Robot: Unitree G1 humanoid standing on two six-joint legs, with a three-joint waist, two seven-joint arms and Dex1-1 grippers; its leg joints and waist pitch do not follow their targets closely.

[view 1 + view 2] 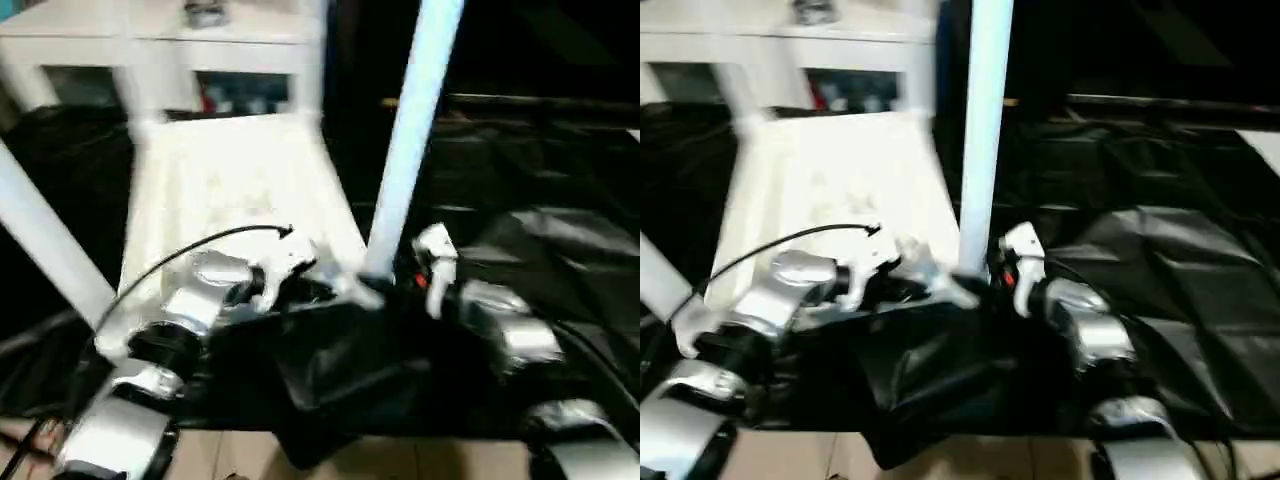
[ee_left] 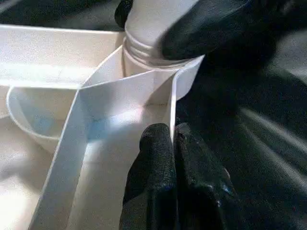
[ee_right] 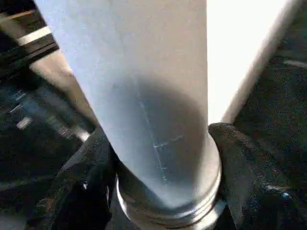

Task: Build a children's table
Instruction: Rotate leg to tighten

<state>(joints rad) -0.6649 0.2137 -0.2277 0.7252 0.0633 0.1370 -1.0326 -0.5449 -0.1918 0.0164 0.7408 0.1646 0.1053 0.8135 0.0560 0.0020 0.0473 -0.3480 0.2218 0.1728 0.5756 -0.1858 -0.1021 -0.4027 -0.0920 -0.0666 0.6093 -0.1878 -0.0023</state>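
Fingers of the left gripper point(image 2: 173, 158) are pinched together on the top's point(image 1: 235, 190) rim by a corner socket point(image 2: 144, 64). Right gripper point(image 3: 160, 191) fingers clasp the leg's point(image 1: 410, 130) threaded base, upright in that socket, over black sheeting point(image 1: 540, 250).

Crumpled black sheeting point(image 1: 540, 250) covers the floor before a white cabinet point(image 1: 160, 45)

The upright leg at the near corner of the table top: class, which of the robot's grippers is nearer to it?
Right. The right gripper has a finger on each side of the upright leg at its base; the left gripper is beside it, pinching the table top's corner wall.
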